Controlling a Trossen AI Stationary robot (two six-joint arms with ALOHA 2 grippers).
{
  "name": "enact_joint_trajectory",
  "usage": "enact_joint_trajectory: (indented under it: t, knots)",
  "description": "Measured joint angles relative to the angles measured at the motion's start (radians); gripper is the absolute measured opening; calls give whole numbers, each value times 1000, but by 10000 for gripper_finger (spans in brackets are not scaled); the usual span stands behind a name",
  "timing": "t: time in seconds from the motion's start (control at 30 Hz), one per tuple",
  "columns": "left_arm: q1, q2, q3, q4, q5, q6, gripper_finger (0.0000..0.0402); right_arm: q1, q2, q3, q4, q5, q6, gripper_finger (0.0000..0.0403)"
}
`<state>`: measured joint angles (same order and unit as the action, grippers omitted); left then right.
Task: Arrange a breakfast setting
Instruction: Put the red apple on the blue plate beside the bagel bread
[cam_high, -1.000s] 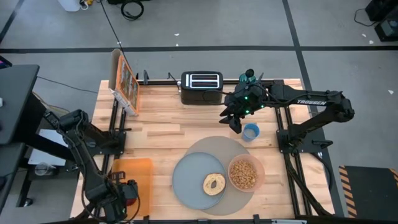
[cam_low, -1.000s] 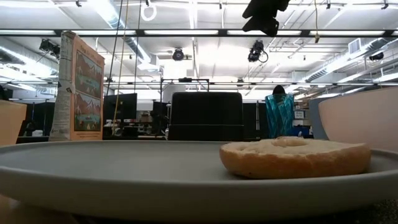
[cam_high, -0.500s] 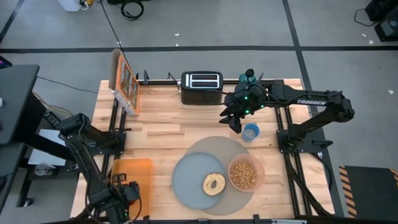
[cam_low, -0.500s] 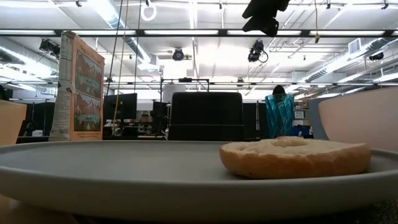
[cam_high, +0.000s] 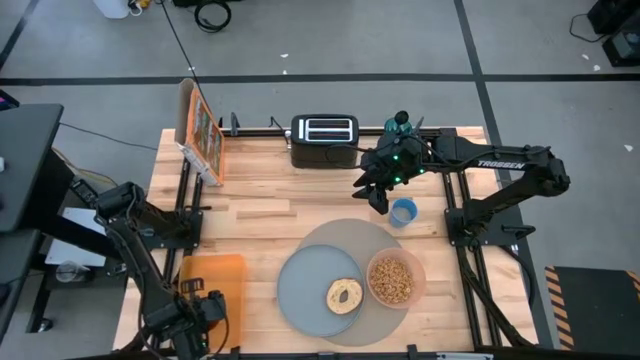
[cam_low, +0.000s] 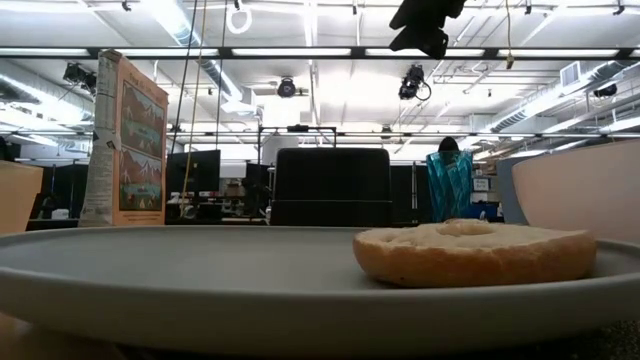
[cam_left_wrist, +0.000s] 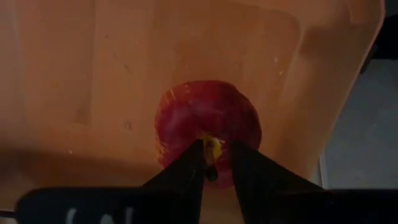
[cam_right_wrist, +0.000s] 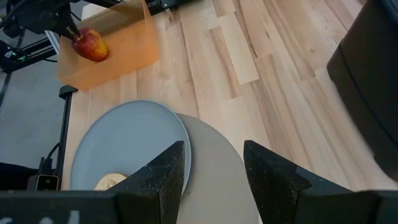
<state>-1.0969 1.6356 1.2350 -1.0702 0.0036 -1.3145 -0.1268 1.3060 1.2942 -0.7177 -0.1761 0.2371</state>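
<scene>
I see the red apple (cam_left_wrist: 208, 130), round and glossy with a yellowish patch at its stem hollow, sitting in the orange bin (cam_high: 212, 285) at the table's front left corner, and my left gripper (cam_left_wrist: 214, 163) has its fingers drawn close together over the stem area, though I can't tell if they actually grip it. On the large round grey mat (cam_high: 352, 240) the grey-blue plate (cam_high: 305, 285) carries the tan bagel (cam_high: 345, 296), with the translucent pink bowl (cam_high: 395, 279) of cereal touching the plate's right edge. My right gripper (cam_right_wrist: 213, 168) hangs spread above the mat's far edge, just beside the small blue cup (cam_high: 403, 212), with the toaster (cam_high: 324, 139) beyond.

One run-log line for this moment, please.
left tool: closing on apple stem in orange bin | right tool: open, above mat | bagel: on plate
</scene>
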Motion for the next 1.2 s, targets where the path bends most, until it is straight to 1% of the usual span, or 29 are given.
enact_joint_trajectory:
  t: [0.4,0.53,0.67,0.93,1.07,1.2]
  knots:
    - [2,0,0,-2,0,-17,19,0,0,0,0,0,0,172]
    - [14,-1,0,-24,17,-34,19,0,0,0,0,-1,-2,172]
    - [18,-29,6,-67,21,-41,19,0,0,0,1,-1,-12,172]
    - [28,-141,51,-187,9,-40,19,0,0,0,2,-1,-31,171]
    - [87,-181,80,-260,-11,55,19,0,0,0,2,0,-38,171]
    - [205,-185,121,-276,-53,233,19,0,0,0,2,0,-39,171]
